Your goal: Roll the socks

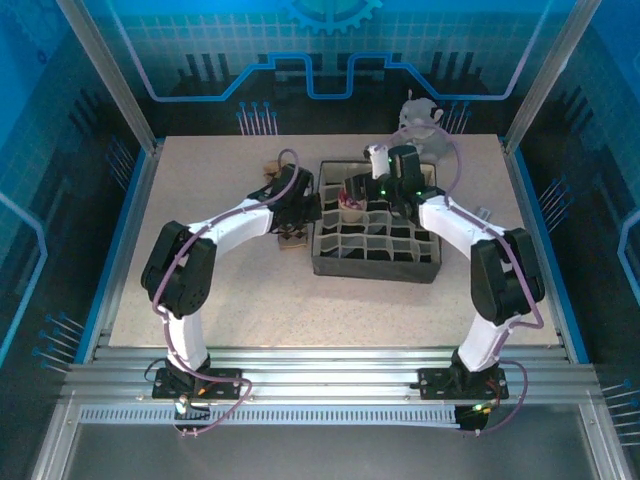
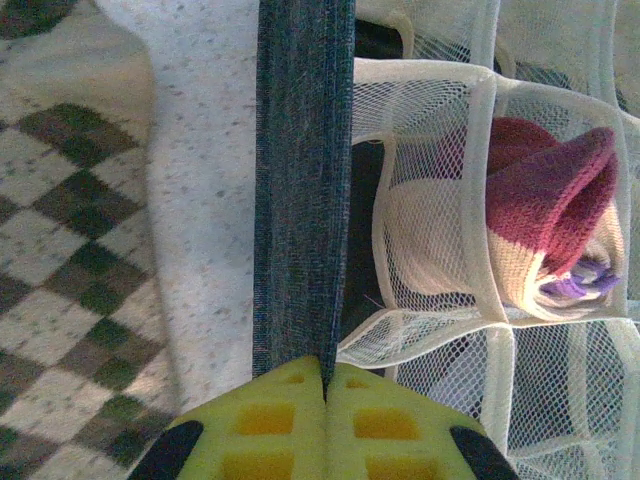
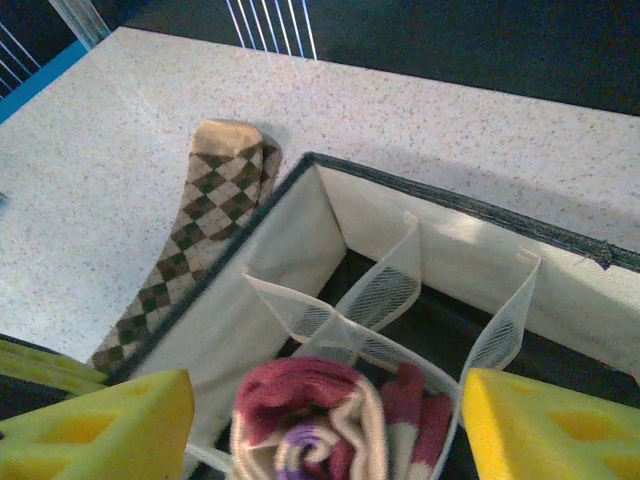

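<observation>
Inside one mesh cell of the organizer [image 2: 305, 180], at its side nearest the left arm, sits the beige sock with red stripes [image 3: 310, 415], rolled into a tight bundle. The right gripper [image 3: 328, 385] hangs over it, released: its yellow fingers stand wide apart, one on each side of the roll, and do not seem to press it. The left gripper [image 2: 323, 380] is clenched. Its two pads meet just at the dark rim of the organizer wall, so it most probably pinches this wall to keep the box steady. The argyle sock [image 3: 190, 240] lies flat and not rolled on the tabletop [image 3: 120, 120], just beside the outside of that same wall.

By my judgement, one sock is finished and stored, and the step in hand is to take the right gripper away from the cell. To do it well, the gripper should rise straight up with its fingers kept apart, so that no finger hooks the thin mesh dividers [image 3: 385, 285] or drags the roll out again. The left gripper can let go of the wall before the right one is clear, though the box looks light and soft and may tip.

After that, the argyle sock needs the rolling. It lies very near to the box, so it may be better to pull it to open tabletop first.
</observation>
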